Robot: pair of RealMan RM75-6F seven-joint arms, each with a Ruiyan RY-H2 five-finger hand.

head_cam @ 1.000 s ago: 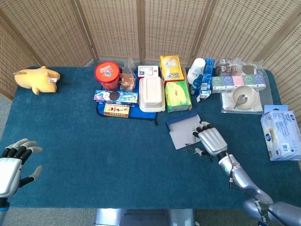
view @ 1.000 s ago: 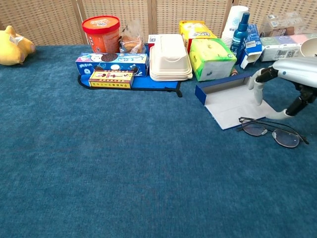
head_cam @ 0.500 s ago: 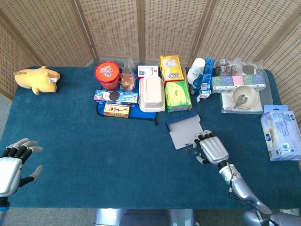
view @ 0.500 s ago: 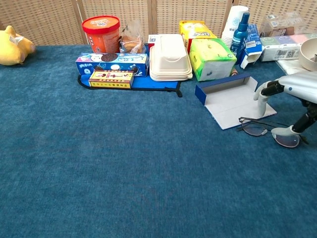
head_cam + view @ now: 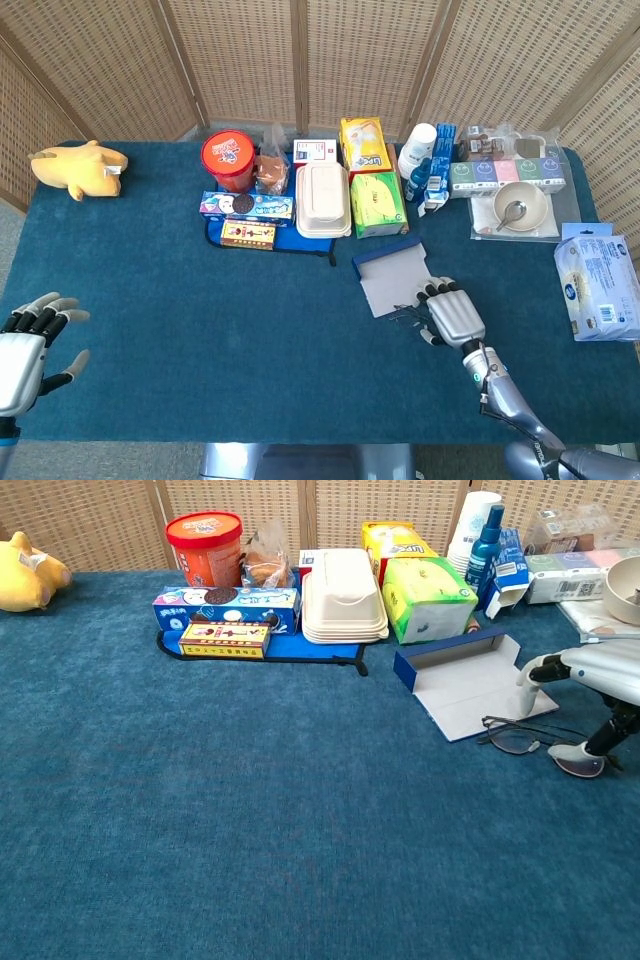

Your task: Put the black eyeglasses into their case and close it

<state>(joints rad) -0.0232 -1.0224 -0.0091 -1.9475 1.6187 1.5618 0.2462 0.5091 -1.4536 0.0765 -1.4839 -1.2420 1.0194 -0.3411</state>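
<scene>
- Right hand [image 5: 590,695] has dropped over the black eyeglasses [image 5: 535,738]. Fingertips [image 5: 563,755] now sit at the far lens, but I can't tell if you've got a pinch yet.
- Glasses haven't moved: flat on the table [image 5: 300,820], just beside the open case [image 5: 470,683].
- Left hand [image 5: 28,345] unchanged, spread and idle at the near edge.
- Looks like the grasp step is only starting. Confirm grip before lifting.

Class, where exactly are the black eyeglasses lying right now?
In the chest view, the black eyeglasses lie on the blue table, right side, just in front of the open case, under the right hand.
</scene>
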